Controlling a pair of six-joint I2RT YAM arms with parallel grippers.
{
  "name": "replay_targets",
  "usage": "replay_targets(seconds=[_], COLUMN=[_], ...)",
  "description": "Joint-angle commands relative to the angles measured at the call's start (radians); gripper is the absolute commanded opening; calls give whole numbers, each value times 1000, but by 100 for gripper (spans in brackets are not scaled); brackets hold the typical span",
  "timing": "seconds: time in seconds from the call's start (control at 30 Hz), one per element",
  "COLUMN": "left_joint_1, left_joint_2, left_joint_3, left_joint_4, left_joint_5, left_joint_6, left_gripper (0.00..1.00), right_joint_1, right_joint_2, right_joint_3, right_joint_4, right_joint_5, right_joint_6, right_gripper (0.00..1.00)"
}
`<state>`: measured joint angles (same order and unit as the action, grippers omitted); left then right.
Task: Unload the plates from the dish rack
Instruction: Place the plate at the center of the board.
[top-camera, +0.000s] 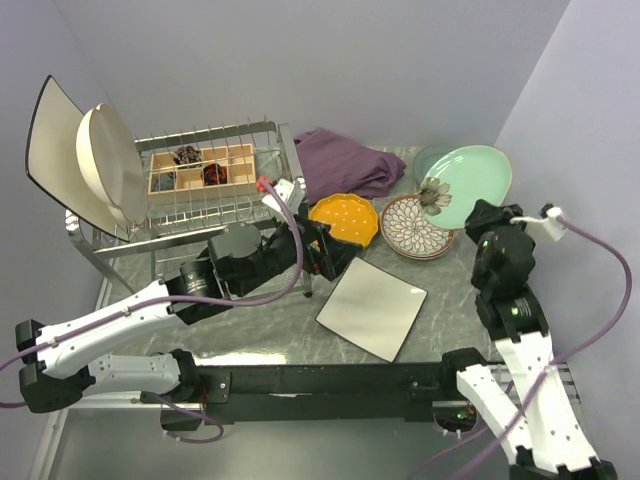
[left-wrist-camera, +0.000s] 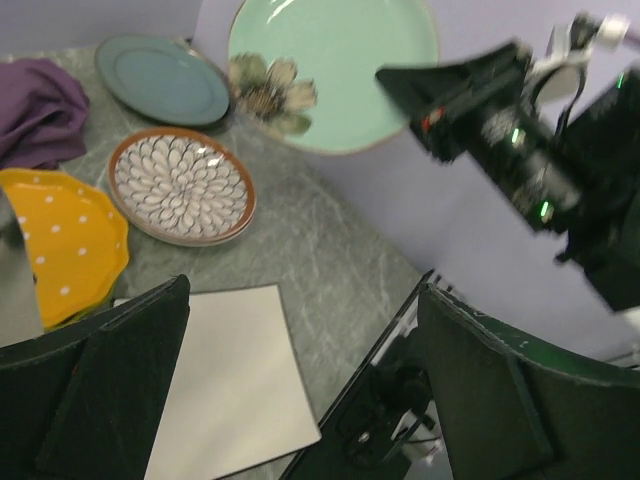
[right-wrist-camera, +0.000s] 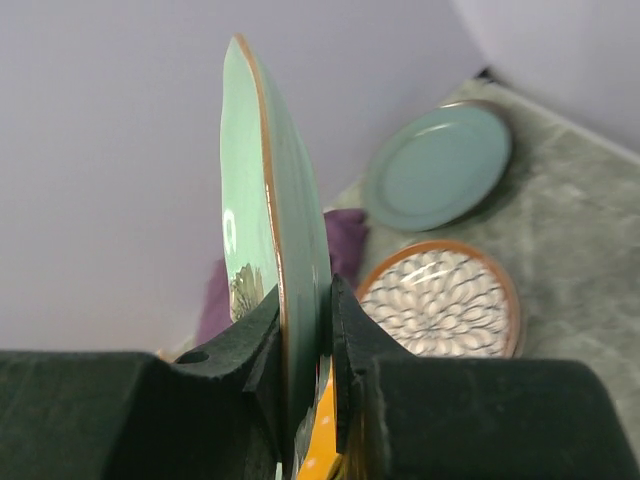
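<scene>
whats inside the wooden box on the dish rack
Three lumpy items sit in separate compartments of the wooden box, too small to identify. Its walls hide parts of the other compartments.

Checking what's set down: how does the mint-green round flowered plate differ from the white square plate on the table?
The mint-green round flowered plate is clamped in the right gripper, raised and tilted; the white square plate lies flat on the table, ungripped. One is flower-printed, the other plain. Both are out of the dish rack.

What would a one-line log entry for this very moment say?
right gripper: shut on mint flowered plate, held on edge | left gripper: open, by white square plate | dish rack: holds cream round plate, large square plate
</scene>
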<state>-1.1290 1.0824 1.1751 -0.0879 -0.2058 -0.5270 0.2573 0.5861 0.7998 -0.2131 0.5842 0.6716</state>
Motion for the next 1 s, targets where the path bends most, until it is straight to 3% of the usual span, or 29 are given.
replay_targets(seconds=[0.0,0.2,0.33,0.4,0.87,0.97], left_joint_1=[-11,-58,-78,-83,-109,-109], left_joint_2=[-44,-107,-150,-173,-256,-253], left_joint_3=[-80,-196,-264,-275,-321,-319], left_joint_4=[51,137,178,178,201,203], left_joint_5=[13,-4,48,46,0,-9], left_joint_6=[39,44,38,38,41,44], left_gripper=[100,99,100,99,99,99], right_joint_1=[-223,-406,-655,-702,-765,-773], right_joint_2=[75,90,72,61,216,260], right_joint_3=[122,73,-20,-63,-355,-419], right_joint_4=[87,43,35,75,431,524], right_joint_5=[-115,-15,-151,-178,-110,-155], right_joint_6=[49,89,177,190,174,216], right_gripper=[0,0,0,0,0,0])
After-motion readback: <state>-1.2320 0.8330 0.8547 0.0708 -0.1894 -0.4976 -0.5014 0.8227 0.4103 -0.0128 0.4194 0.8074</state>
